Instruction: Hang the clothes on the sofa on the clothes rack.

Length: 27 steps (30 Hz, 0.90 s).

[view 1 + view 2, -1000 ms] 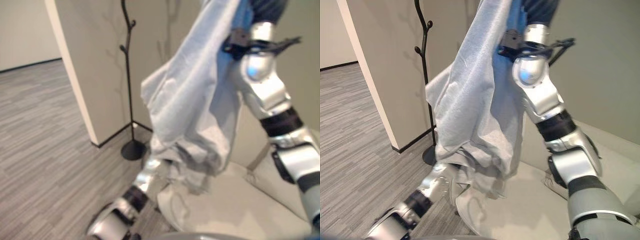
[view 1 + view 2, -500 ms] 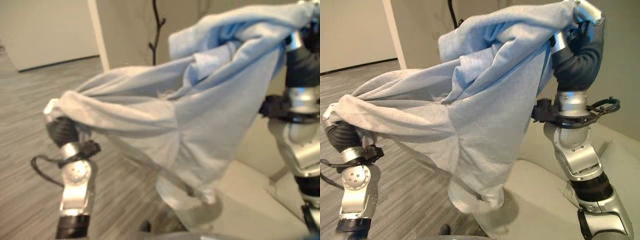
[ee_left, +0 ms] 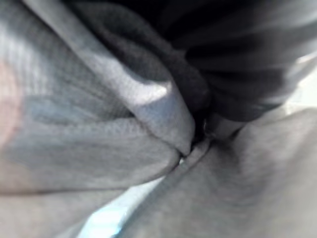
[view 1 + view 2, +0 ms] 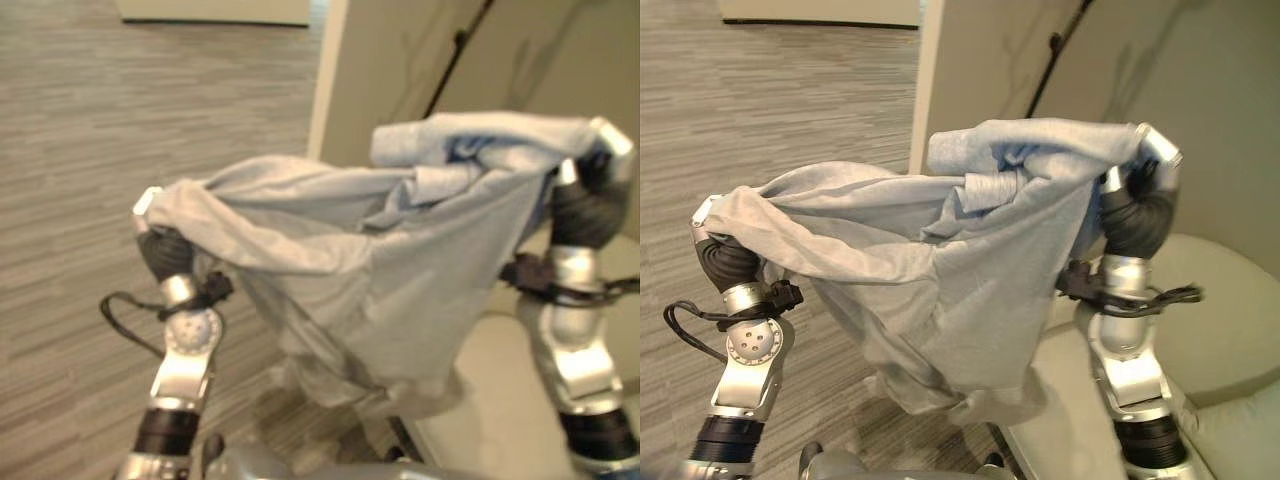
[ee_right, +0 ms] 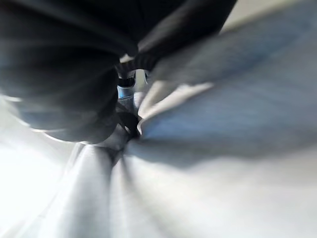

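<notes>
Left eye view
- Garment: a pale grey-blue garment [image 4: 390, 270] is stretched in the air between the two raised hands, its top edge running from one to the other and its body sagging in loose folds below; it is off the sofa and not on the rack.
- Left hand: the left hand [image 4: 165, 245] is up at one end of the cloth, which drapes over it; the fingers are buried in the fabric, so I cannot tell how they are set.
- Right hand: the right hand [image 4: 585, 205] is up at the other end, with a bunched fold of cloth lying over its top.
- Clothes rack: a thin dark pole of the clothes rack [image 4: 455, 50] slants against the beige wall [image 4: 380, 70] behind the garment, well apart from it.
- Sofa: the cream sofa [image 4: 490, 400] lies below the right arm; the garment's lowest folds hang near its front edge.

Right eye view
- Floor: grey striped floor [image 4: 790, 110] spreads beyond and beneath the left arm.
- Right hand: its dark cover shows under the cloth's corner, which it grips at the top.

Left wrist view
- Hold: grey cloth is gathered into a pinched fold right against the dark ribbed cover; the fingers themselves are hidden.

Right wrist view
- Hold: folds of cloth run in beside the dark cover and are nipped there.
</notes>
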Available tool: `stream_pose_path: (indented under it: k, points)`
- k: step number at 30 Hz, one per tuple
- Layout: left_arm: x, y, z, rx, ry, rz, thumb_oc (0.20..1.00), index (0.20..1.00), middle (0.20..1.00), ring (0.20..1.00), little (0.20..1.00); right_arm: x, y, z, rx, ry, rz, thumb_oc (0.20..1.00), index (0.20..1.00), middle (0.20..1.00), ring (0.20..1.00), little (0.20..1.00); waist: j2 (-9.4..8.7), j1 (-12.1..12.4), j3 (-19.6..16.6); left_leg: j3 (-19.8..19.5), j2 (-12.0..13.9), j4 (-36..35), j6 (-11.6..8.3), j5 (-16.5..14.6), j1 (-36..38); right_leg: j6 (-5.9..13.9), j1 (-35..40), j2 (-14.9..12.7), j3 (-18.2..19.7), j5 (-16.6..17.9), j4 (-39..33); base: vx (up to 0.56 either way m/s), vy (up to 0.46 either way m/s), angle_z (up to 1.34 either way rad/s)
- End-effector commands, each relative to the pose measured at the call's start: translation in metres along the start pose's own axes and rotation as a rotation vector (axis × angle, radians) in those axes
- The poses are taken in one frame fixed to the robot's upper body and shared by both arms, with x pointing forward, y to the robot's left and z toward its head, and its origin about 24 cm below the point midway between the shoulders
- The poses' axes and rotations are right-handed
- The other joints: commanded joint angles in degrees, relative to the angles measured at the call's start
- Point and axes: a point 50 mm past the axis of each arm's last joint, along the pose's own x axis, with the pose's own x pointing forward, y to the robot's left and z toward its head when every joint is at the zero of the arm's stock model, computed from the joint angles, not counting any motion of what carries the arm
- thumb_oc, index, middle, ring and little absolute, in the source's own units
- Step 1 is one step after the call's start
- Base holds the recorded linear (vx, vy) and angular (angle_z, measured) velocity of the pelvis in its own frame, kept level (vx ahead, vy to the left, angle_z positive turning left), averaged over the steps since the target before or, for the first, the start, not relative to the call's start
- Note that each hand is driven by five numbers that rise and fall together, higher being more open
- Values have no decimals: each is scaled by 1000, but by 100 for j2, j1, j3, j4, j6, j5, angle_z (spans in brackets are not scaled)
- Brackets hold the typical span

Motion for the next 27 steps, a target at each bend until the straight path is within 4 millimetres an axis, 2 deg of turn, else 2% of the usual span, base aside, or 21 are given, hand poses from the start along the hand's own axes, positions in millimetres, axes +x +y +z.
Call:
stream_pose_path:
  k: [1, 2, 3, 4, 5, 6, 7, 9, 10, 11, 12, 13, 15, 16, 17, 19, 21, 24, 27]
  points:
    - [-3, -15, 23, -102, -114, -47, 200, 200, 200, 200, 200, 19, -11, 31, -126, -221, -46, 200, 200, 200, 200, 200, 486, -142, -437, -138, 223, -707, 105, 690, -592, 353, -80, -555, -238, -235, -136, 81, 577, 30]
    - [-3, -15, 23, -102, -115, -48, 200, 200, 200, 200, 200, 19, -11, 31, -126, -220, -47, 200, 200, 200, 200, 200, 470, -146, -450, -139, 204, -695, 114, 687, -615, 358, -93, -573, -239, -229, -139, 39, 443, 21]
    - [1, -18, 26, -108, -134, -66, 200, 200, 200, 200, 200, 17, -8, 30, -150, -218, -65, 200, 200, 200, 200, 200, 401, -179, -299, -75, -63, -544, 380, 432, -670, 293, -351, -848, -209, 385, 204, 10, 412, 13]
    - [5, -17, 28, -90, -159, -62, 200, 200, 200, 200, 200, 17, -5, 28, -138, -218, -76, 200, 200, 200, 200, 200, 375, -187, -231, 70, -161, -569, 500, 421, -692, 279, -595, -958, -265, 548, 412, 10, 409, -4]
    - [5, -17, 28, -90, -159, -62, 200, 200, 200, 200, 200, 17, -5, 28, -138, -219, -77, 200, 200, 200, 200, 200, 370, -172, -233, 87, -158, -567, 500, 417, -690, 278, -621, -960, -240, 542, 427, 13, 488, -17]
    - [9, -16, 32, -74, -189, -70, 200, 200, 200, 200, 200, 15, -6, 24, -147, -195, -84, 200, 200, 200, 200, 200, 434, -250, -178, 127, -372, -654, 712, 394, -658, 113, -860, -808, -118, 232, 973, 77, 477, -22]
    - [8, -17, 31, -69, -187, -77, 200, 200, 200, 200, 200, 13, -9, 22, -173, -188, -85, 200, 200, 200, 200, 200, 432, -312, -194, 132, -514, -771, 776, 411, -579, -6, -978, -550, 152, -14, 1188, 147, 673, -23]
    - [4, -20, 28, -80, -163, -99, 200, 200, 200, 200, 200, 8, -19, 24, -215, -190, -98, 200, 200, 200, 200, 200, 495, -454, -238, 74, -795, -985, 927, 409, -405, -209, -1152, 141, 564, -723, 1511, 151, 390, 10]
    - [4, -20, 28, -81, -161, -101, 200, 200, 200, 200, 200, 8, -20, 24, -216, -189, -98, 200, 200, 200, 200, 200, 494, -438, -256, 85, -797, -1018, 926, 448, -412, -227, -1198, 138, 576, -735, 1547, 266, 432, 48]
    - [-7, -27, 19, -112, -85, -153, 200, 200, 200, 200, 200, 1, -27, 26, -231, -183, -94, 200, 200, 200, 200, 200, 498, -621, -228, 134, -1172, -1290, 1066, 360, -6, -462, -1410, 1046, 684, -1338, 1575, 194, 308, 59]
    - [-7, -27, 19, -113, -84, -155, 200, 200, 200, 200, 200, 0, -27, 26, -232, -182, -93, 200, 200, 200, 200, 200, 500, -613, -231, 143, -1171, -1317, 1068, 394, -2, -473, -1412, 1052, 685, -1313, 1555, 331, 423, 29]
    - [-10, -32, 17, -138, -57, -177, 200, 200, 200, 200, 200, -1, -30, 24, -246, -167, -93, 200, 200, 200, 200, 200, 482, -738, -150, 112, -1397, -1512, 1136, 289, 298, -443, -1695, 1500, 928, -1239, 1377, 209, 159, 27]
    - [-14, -38, 14, -156, -31, -199, 200, 200, 200, 200, 200, -3, -34, 22, -283, -152, -94, 200, 200, 200, 200, 200, 468, -934, -87, -4, -1621, -1651, 1219, 81, 642, -378, -1988, 1902, 1232, -1064, 1081, 273, 156, 8]
    - [-14, -38, 14, -157, -31, -199, 200, 200, 200, 200, 200, -3, -34, 22, -283, -153, -94, 200, 200, 200, 200, 200, 466, -931, -85, 0, -1627, -1661, 1222, 108, 635, -381, -1987, 1898, 1234, -1027, 1052, 321, 91, 19]
    - [-17, -46, 14, -191, -18, -224, 200, 200, 200, 200, 200, -2, -37, 22, -303, -154, -108, 200, 200, 200, 200, 200, 448, -1099, -74, -124, -1777, -1737, 1268, -17, 844, -320, -2230, 2058, 1410, -833, 834, 305, 39, 35]
    - [-18, -54, 15, -227, -9, -247, 200, 200, 200, 200, 200, -1, -38, 23, -320, -168, -120, 200, 200, 200, 200, 200, 480, -1193, -49, -220, -1799, -1752, 1302, -134, 1024, -311, -2345, 2067, 1358, -773, 859, 345, 4, 48]
    - [-23, -61, 16, -246, 2, -289, 200, 200, 200, 200, 200, -4, -40, 24, -334, -169, -120, 200, 200, 200, 200, 200, 426, -1221, -183, -254, -1862, -1644, 1302, -367, 1221, -459, -2032, 2020, 1304, -900, 808, 367, -76, 69]
    - [-28, -62, 16, -278, 17, -300, 200, 200, 200, 200, 200, -7, -41, 23, -336, -151, -113, 200, 200, 200, 200, 200, 496, -1259, -353, -196, -1734, -1384, 1188, -660, 1418, -534, -1722, 2108, 1311, -1027, 811, 247, -47, 11]
    - [-28, -62, 16, -278, 17, -300, 200, 200, 200, 200, 200, -8, -41, 23, -336, -151, -113, 200, 200, 200, 200, 200, 499, -1258, -348, -196, -1730, -1377, 1187, -666, 1421, -535, -1712, 2112, 1310, -1025, 805, 51, -9, -21]
